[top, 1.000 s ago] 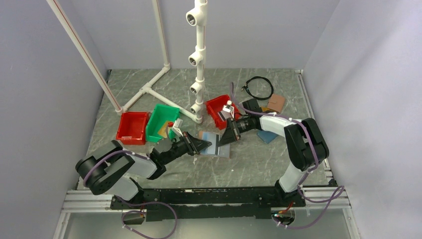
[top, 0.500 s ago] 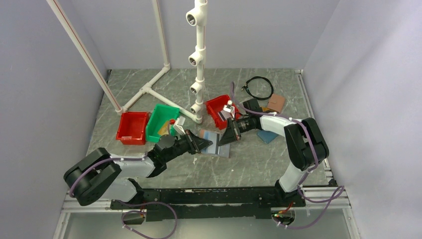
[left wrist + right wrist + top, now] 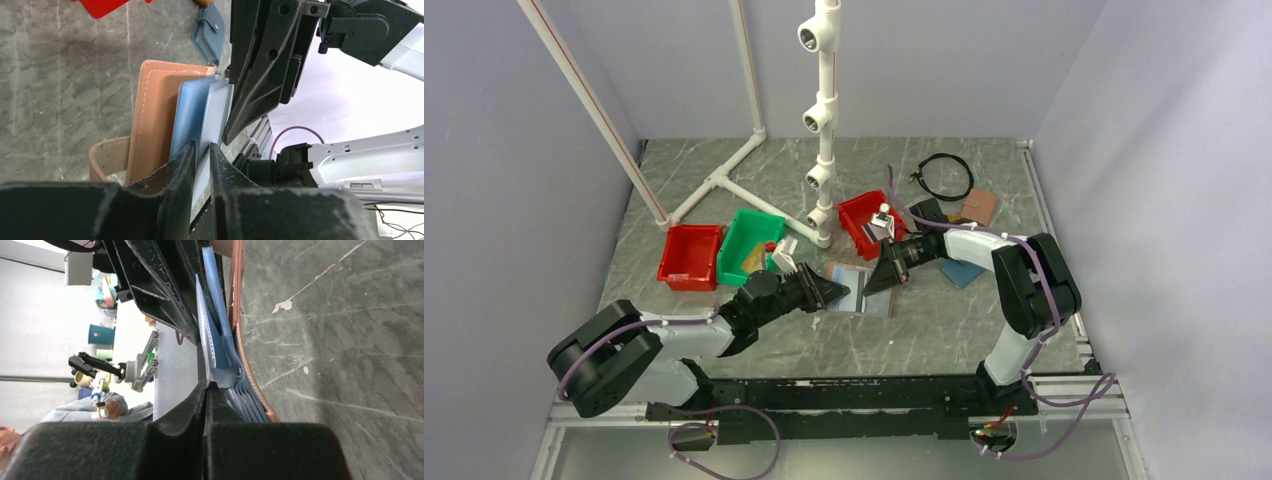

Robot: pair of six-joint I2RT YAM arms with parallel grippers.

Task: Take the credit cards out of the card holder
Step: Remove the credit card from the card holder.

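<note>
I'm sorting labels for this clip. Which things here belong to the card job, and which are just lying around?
In the job: card holder; left and right jaws, each shut on its blue lining. Cards not clearly seen.

Lying about: red bins, green bin, blue wallet, brown wallet, black cable loop, white pipe frame.

Right claw point(image 3: 206, 386) tight on the light blue lining point(image 3: 216, 352) of the tan card holder point(image 3: 238, 300), marbled table point(image 3: 340, 340) beside.

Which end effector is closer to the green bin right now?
Left. The left end effector grips the card holder at its bin-side edge, just right of the green bin; the right end effector grips it near the middle, farther away.
</note>
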